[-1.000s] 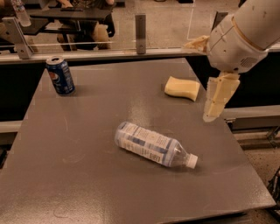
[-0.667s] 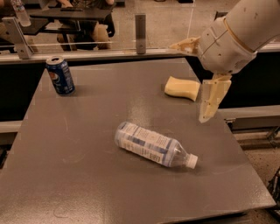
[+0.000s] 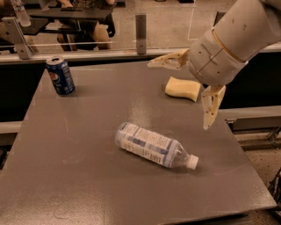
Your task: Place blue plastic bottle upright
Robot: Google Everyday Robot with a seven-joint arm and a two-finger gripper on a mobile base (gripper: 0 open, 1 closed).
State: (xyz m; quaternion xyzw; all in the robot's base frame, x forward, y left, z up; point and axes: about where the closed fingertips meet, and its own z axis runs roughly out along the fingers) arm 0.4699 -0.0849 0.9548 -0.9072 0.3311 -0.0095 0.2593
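Note:
The blue plastic bottle (image 3: pixel 151 145) lies on its side near the middle of the grey table (image 3: pixel 79 145). It is clear with a pale blue-and-white label, and its white cap (image 3: pixel 192 161) points to the front right. My gripper (image 3: pixel 177 96) hangs above the table's right part, behind and to the right of the bottle. It is open wide and empty. One finger (image 3: pixel 167 61) points left and the other (image 3: pixel 210 107) points down. It does not touch the bottle.
A dark blue Pepsi can (image 3: pixel 60 76) stands at the table's back left. A yellow sponge (image 3: pixel 182 88) lies at the back right, under the gripper. A rail with posts (image 3: pixel 140 27) runs behind the table. A tiny clear bottle (image 3: pixel 21 13) stands far off, top left.
The arm has swung left over the table, nearer the bottle. The bottle, can and sponge have not moved.

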